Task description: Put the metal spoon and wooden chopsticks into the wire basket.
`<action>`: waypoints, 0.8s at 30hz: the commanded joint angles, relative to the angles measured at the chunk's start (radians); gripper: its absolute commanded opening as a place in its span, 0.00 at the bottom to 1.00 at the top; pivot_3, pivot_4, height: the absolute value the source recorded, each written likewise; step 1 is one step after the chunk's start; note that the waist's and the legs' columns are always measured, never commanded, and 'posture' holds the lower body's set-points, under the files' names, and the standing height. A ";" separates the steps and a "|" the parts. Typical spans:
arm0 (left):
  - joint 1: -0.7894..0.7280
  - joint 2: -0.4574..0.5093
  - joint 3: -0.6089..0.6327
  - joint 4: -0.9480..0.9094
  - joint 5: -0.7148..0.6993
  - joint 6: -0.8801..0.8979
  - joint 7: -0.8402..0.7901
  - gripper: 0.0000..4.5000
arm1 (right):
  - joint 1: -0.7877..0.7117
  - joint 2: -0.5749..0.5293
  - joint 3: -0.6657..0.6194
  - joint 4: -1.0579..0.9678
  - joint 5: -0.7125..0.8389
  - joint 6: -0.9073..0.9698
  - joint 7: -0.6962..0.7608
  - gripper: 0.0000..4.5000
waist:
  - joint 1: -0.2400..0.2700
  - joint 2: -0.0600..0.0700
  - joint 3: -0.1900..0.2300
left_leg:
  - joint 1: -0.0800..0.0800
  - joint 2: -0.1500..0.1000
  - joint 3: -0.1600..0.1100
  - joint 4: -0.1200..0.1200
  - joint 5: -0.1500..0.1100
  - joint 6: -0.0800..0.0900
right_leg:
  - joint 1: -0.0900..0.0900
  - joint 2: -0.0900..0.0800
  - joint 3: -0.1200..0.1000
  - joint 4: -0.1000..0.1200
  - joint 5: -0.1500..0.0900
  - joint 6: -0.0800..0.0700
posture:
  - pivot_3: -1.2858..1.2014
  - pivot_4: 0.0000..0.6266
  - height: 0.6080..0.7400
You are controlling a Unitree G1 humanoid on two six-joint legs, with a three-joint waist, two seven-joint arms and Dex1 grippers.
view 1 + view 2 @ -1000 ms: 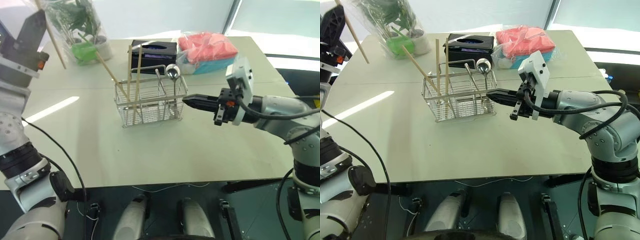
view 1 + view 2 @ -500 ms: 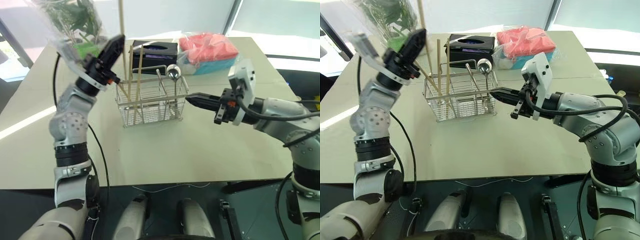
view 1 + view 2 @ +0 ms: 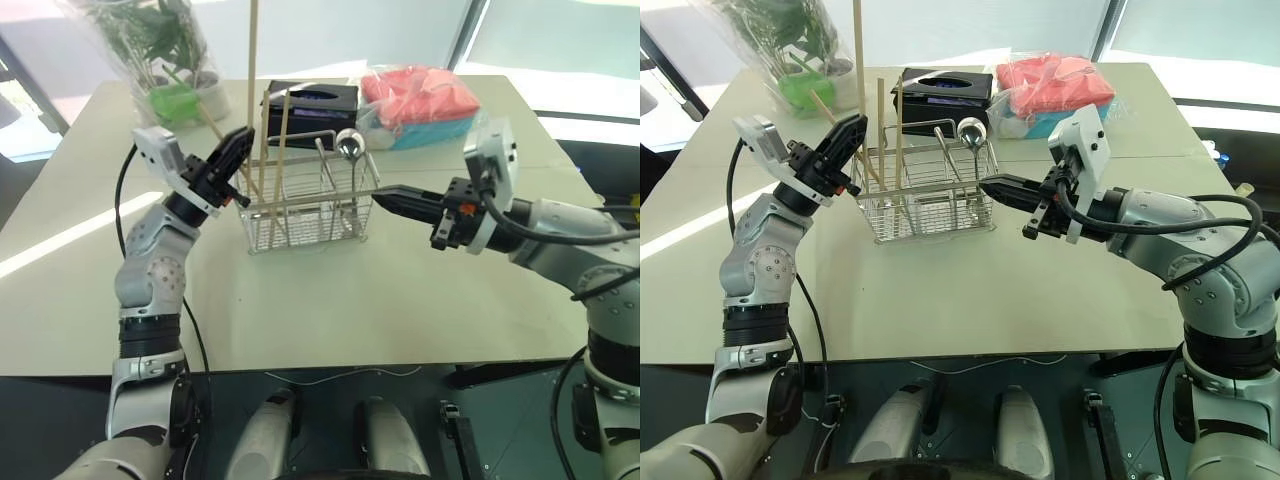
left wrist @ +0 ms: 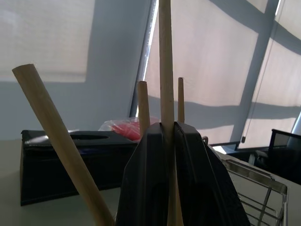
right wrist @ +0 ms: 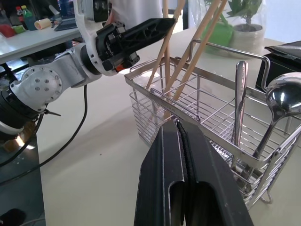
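Left gripper [image 3: 238,147] clenches one wooden chopstick [image 3: 251,60], a long pale upright stick, at the wire basket [image 3: 305,210]'s nine-o'clock end; a second ago it was high at the table's ten-o'clock edge. Three wooden chopsticks [image 3: 270,140] and the shiny metal spoon [image 3: 347,143] stand inside. Right gripper [image 3: 385,197], pressed shut and empty, stays at three o'clock.

Spoon [image 3: 346,143] and chopsticks [image 3: 268,150] in basket [image 3: 310,215]
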 commanded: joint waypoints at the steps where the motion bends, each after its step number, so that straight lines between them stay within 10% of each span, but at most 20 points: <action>1: 0.013 -0.015 -0.008 -0.039 0.008 -0.038 0.009 0.01 | -0.013 0.001 -0.020 -0.022 0.009 -0.015 0.002 0.00 | 0.000 0.000 0.000 | 0.000 0.000 0.000 0.000 0.000 0.000 | 0.000 0.000 0.000 0.000 0.000 0.000 | 0.52 0.24 1.00; 8: 0.027 -0.057 -0.035 -0.065 -0.007 -0.028 0.014 0.01 | -0.016 0.000 -0.015 -0.018 0.000 -0.019 0.008 0.00 | 0.003 0.000 0.000 | 0.000 -0.001 0.000 0.000 0.000 0.000 | 0.001 0.000 -0.001 0.000 0.000 0.000 | 0.52 0.24 1.00; 17: 0.021 -0.061 -0.019 -0.084 -0.021 -0.029 0.035 0.93 | -0.010 0.001 -0.016 -0.021 -0.001 -0.019 0.005 0.00 | 0.003 0.000 0.000 | 0.000 -0.001 0.000 0.000 0.000 0.000 | 0.001 -0.001 -0.001 0.000 0.000 0.000 | 0.52 0.24 1.00; 24: -0.060 -0.038 0.051 -0.095 -0.086 -0.013 0.098 0.93 | -0.005 0.000 -0.015 -0.018 -0.006 -0.021 0.009 0.00 | 0.002 0.000 0.000 | 0.000 0.000 -0.001 0.000 0.000 0.000 | 0.001 0.000 -0.001 0.000 0.000 0.000 | 0.52 0.24 1.00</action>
